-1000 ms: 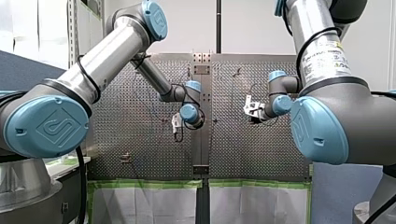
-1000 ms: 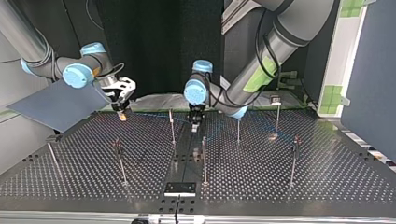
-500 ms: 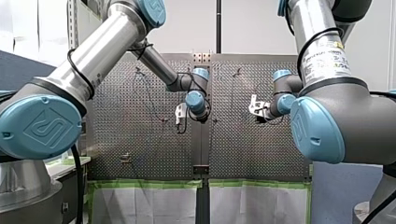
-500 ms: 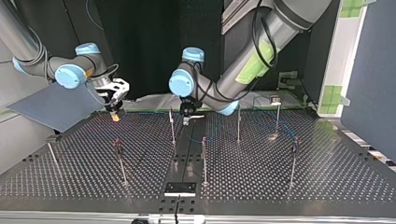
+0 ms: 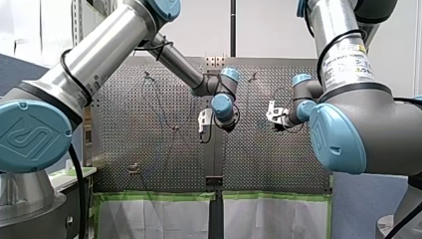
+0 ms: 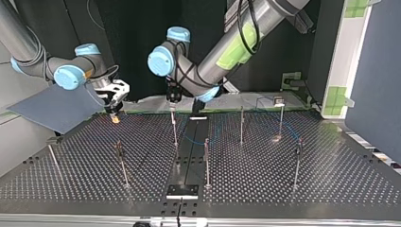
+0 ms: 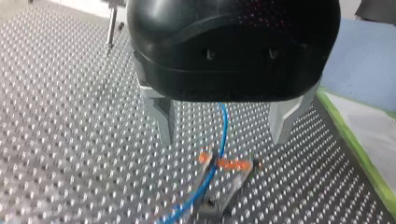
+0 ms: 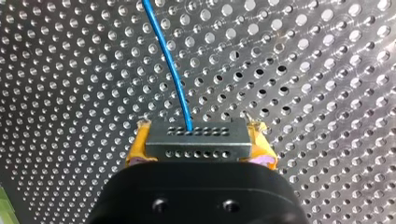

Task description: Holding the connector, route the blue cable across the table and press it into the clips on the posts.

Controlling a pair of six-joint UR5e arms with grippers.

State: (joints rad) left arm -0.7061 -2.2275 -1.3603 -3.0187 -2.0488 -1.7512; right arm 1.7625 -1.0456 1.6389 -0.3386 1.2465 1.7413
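- Thin metal posts (image 6: 206, 161) stand across the grey perforated table (image 6: 331, 189).
- Farther back, the black left end effector (image 7: 223, 139), metal fingers (image 7: 161, 116) spread, straddles the thin blue cable (image 7: 187, 203) over an orange-marked clip (image 7: 231, 184).
- Also far back, the right end effector (image 8: 198, 140), yellow pads (image 8: 137, 144) clenched, holds the grey rectangular connector (image 8: 198, 145); the cable leaves it across the table.

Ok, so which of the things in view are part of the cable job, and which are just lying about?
In the job: connector, held by my right gripper; blue cable; posts; clip under my open left gripper.
Just there: grey panel, black plate, green tape.
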